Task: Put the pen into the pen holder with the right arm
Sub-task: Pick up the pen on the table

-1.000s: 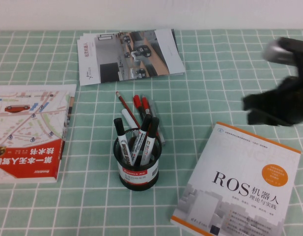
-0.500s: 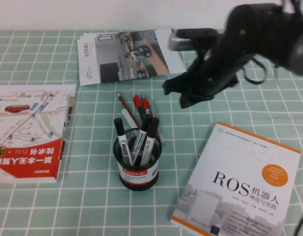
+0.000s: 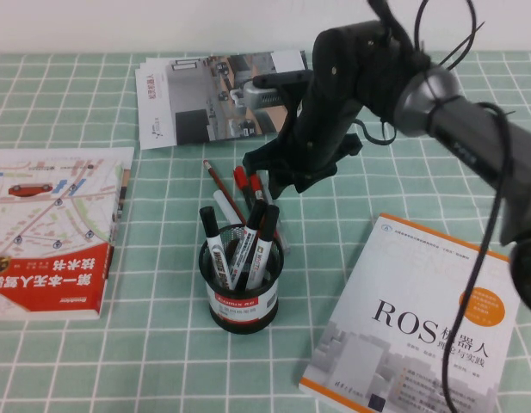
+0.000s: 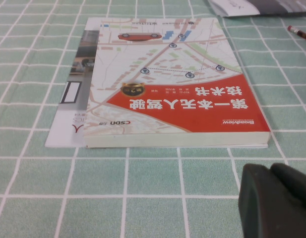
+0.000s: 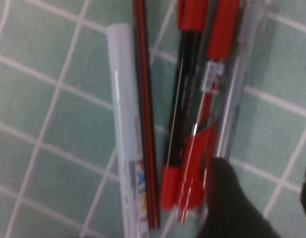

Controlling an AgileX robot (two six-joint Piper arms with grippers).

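Looking down from the high view, my right gripper (image 3: 278, 176) hangs just over the loose pens lying on the far side of the pen holder (image 3: 241, 280), which sits mid-table with markers in it. My right wrist view shows the pen (image 5: 237, 94) flat on the cloth beside two red pens (image 5: 197, 114), one dark finger (image 5: 232, 203) by it; jaws spread, holding nothing. My left wrist view has my left gripper (image 4: 274, 201) near the map book (image 4: 172, 82); can't tell its jaws.
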